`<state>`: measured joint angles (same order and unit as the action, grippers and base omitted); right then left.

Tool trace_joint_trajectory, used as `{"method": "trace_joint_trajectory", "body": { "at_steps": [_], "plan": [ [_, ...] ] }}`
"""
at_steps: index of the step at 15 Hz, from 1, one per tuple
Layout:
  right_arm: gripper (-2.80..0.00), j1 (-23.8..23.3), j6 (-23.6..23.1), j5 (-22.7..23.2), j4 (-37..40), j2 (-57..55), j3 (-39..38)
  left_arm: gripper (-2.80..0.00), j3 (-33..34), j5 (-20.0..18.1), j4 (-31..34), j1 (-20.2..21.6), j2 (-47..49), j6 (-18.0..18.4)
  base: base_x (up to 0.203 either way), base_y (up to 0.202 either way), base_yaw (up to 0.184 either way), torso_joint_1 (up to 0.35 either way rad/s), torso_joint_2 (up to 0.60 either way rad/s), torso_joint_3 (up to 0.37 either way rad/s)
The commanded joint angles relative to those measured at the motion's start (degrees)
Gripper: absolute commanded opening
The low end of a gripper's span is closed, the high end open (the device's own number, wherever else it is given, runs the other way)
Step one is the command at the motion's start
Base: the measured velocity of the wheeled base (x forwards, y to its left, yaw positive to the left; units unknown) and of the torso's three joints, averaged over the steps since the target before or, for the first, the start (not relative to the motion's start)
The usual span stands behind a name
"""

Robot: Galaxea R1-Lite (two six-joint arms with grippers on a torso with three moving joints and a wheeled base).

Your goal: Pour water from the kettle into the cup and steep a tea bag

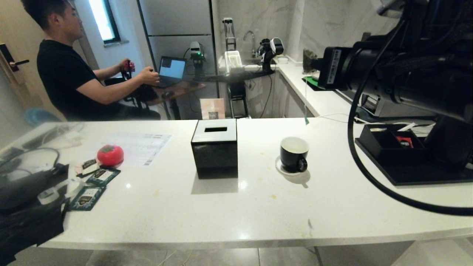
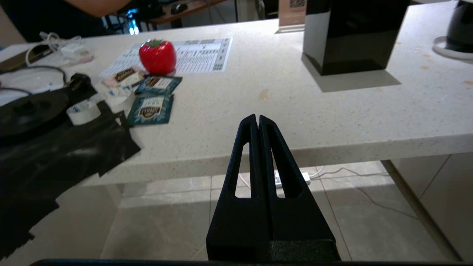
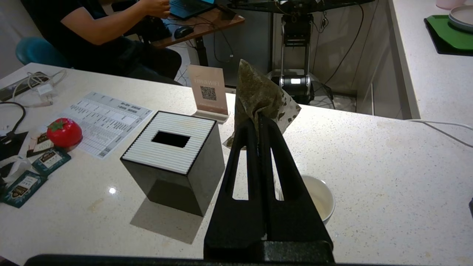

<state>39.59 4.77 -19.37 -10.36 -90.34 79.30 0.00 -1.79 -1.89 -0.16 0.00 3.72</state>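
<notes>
Above cup (image 3: pixel 319 195) | right fingers (image 3: pixel 255 127) pinch tea bag (image 3: pixel 258 94); left fingers (image 2: pixel 255 127) closed, empty

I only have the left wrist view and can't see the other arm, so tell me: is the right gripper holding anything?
Observer: Yes. The right gripper is shut on a crumpled brownish-green mesh tea bag.
Operator: Where is that relative to the small glossy black mug?
Observer: The tea bag is raised well above the mug, not in it. Its string's green tag dangles just beyond the mug's rim in the head view.
Operator: Is anything in the mug already?
Observer: No tea bag. The head view shows only its white inside, and the mug stands on a small white saucer.
</notes>
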Motion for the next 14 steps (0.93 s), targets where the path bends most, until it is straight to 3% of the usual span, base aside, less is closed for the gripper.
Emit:
{"method": "trace_joint_trajectory", "body": {
  "at_steps": [1, 8, 14],
  "plan": [
    [-2.80, 0.22, -0.62, -0.12, -0.19, -0.08, -0.30, -2.80, -1.07, -0.63, -0.28, -0.02, 0.00, 0.01, 0.000, 0.000, 0.000, 0.000, 0.00, 0.000],
    [-2.80, 0.40, -1.25, -0.14, -0.49, -0.01, -0.55, -2.80, -5.51, -0.85, 1.49, -0.02, 0.43, -0.11, 0.000, 0.000, 0.000, 0.000, 0.00, 0.000],
    [-2.80, 0.40, -1.25, -0.14, -0.62, -0.09, -0.53, -2.80, -10.43, -3.08, 0.86, -0.36, 9.98, -0.36, 0.000, 0.000, 0.000, 0.000, 0.00, 0.000]
  ]
}}
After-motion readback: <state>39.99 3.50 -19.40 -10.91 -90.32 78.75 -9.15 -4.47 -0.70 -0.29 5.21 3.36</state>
